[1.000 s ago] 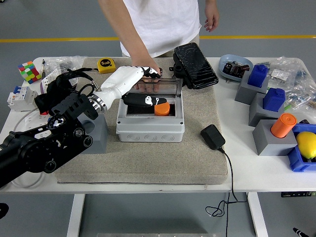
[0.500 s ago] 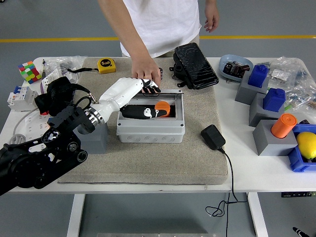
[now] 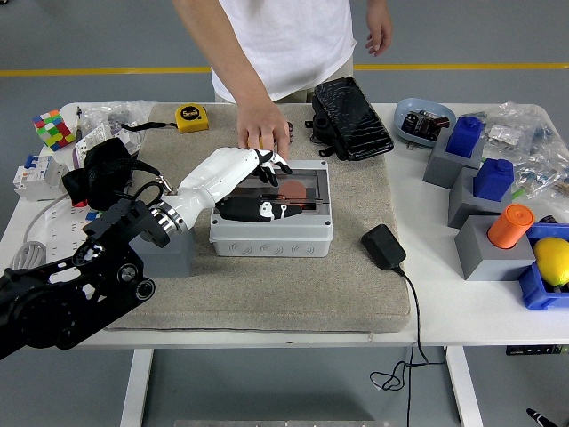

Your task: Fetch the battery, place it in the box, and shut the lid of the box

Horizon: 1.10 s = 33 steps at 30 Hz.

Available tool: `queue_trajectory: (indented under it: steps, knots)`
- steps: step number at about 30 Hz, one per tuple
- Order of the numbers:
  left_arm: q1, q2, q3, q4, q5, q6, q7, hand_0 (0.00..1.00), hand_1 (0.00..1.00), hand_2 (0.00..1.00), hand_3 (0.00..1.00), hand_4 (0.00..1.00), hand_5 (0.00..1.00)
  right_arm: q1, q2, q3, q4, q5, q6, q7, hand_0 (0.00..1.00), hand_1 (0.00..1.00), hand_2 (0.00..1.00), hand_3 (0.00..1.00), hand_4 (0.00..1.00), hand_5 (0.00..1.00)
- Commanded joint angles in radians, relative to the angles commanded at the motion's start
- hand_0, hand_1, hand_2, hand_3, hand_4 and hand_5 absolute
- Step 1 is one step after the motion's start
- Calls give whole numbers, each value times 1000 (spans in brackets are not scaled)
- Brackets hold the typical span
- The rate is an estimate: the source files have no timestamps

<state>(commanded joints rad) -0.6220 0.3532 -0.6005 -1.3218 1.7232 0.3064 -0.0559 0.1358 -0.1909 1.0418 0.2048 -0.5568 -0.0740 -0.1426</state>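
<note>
The grey box [image 3: 271, 233] sits on the beige mat [image 3: 267, 285] in the middle of the table. Its tinted clear lid [image 3: 302, 189] lies down over the box. The orange battery [image 3: 292, 189] shows through the lid inside the box. My left hand [image 3: 269, 185], white with black fingers [image 3: 267, 163], rests spread on the lid's left part and holds nothing. A person's hand [image 3: 260, 132] rests at the box's far edge, just beyond my fingers. My right arm is out of view.
A black case [image 3: 351, 117] lies behind the box. A black adapter [image 3: 383, 246] with its cable lies right of it. Grey and blue blocks, an orange cylinder [image 3: 509, 225] and a lemon [image 3: 553, 260] stand at the right. A yellow tape measure [image 3: 190, 116] and a colour cube [image 3: 52, 128] are at the far left.
The lid has swung from upright down onto the box under my left hand. My left arm has drawn back toward me. The person's hand stayed at the box's far edge.
</note>
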Motion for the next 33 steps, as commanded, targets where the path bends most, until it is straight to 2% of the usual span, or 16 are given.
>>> queue_trajectory:
  steps: [4, 5, 11, 21, 27, 33]
  knots:
    - [22, 1, -60, -34, -5, 3, -12, 464, 494, 534, 649, 998, 853, 0, 0, 0, 0, -1, 0, 0, 660, 631, 633, 542, 936, 450]
    - [33, 0, -87, -44, -5, 7, -20, 490, 604, 581, 665, 998, 852, 0, -1, 0, 0, -1, -1, 1, 660, 631, 634, 542, 936, 450]
    - [88, -14, -217, -48, -6, 10, -32, 500, 616, 595, 667, 998, 852, 0, -1, 1, -1, -1, -1, 1, 661, 630, 633, 542, 936, 449]
    - [207, -63, -461, -27, 27, -2, -22, 502, 618, 594, 669, 998, 847, 5, -6, 3, -2, 3, 0, 2, 660, 630, 634, 541, 936, 449]
    - [242, -81, -575, -17, 41, -9, -20, 507, 620, 594, 670, 998, 847, 8, -11, 2, -4, 6, 3, 2, 660, 631, 633, 542, 936, 449]
    - [266, -92, -659, -12, 49, -16, -17, 507, 620, 594, 670, 998, 846, 11, -14, 1, -4, 8, 6, 1, 660, 631, 634, 542, 936, 450]
